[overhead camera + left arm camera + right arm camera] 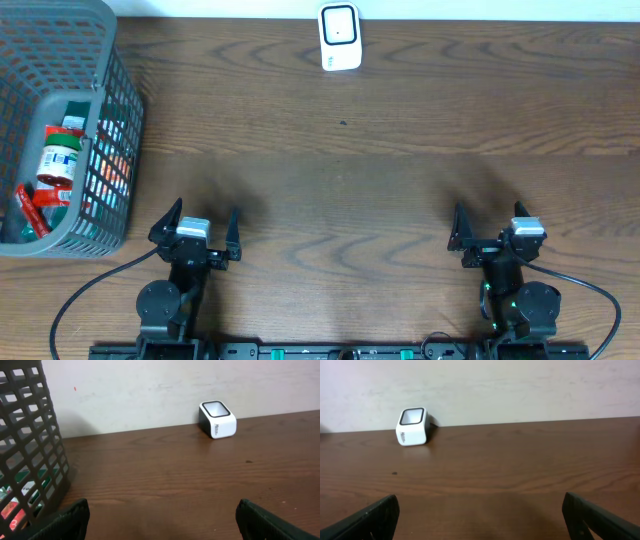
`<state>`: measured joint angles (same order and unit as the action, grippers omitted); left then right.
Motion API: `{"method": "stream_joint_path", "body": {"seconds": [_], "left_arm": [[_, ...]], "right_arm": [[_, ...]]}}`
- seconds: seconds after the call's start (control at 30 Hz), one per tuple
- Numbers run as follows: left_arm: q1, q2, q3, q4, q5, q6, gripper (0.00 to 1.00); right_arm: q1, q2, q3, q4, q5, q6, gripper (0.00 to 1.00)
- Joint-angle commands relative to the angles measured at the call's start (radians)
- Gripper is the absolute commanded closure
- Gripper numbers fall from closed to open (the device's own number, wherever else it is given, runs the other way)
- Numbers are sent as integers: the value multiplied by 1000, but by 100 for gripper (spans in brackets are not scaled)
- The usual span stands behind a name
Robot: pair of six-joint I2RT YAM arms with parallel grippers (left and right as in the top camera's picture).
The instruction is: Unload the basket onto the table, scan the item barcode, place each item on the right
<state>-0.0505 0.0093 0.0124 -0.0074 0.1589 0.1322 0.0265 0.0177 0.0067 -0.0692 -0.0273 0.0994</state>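
The white barcode scanner [340,37] stands at the far edge of the wooden table; it also shows as the scanner [217,420] in the left wrist view and the scanner [412,427] in the right wrist view. Items lie in the grey mesh basket [112,95] at the left: a small bottle [58,160] with a white label and red packets [33,210]. My left gripper [203,214] sits open and empty near the front edge, just right of the basket [30,435]. My right gripper [488,215] is open and empty at the front right. Bare wood lies between the left gripper [162,510] fingers and between the right gripper [481,502] fingers.
A pale wall runs behind the table's far edge. Black cables curve from both grippers to the front edge. Brown wood stretches between the grippers and the scanner.
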Motion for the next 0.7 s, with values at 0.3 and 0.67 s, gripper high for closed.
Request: {"method": "stream_joint_path", "body": {"seconds": [0.3,0.67], "left_arm": [[-3,28,246,-220,144,-97,2],[-3,718,1424,-1181,63,-130,2]], "right_arm": [[-12,-2,-1,-4,-4,12,1],[-12,-2,-1,-4,-4,12,1]]}}
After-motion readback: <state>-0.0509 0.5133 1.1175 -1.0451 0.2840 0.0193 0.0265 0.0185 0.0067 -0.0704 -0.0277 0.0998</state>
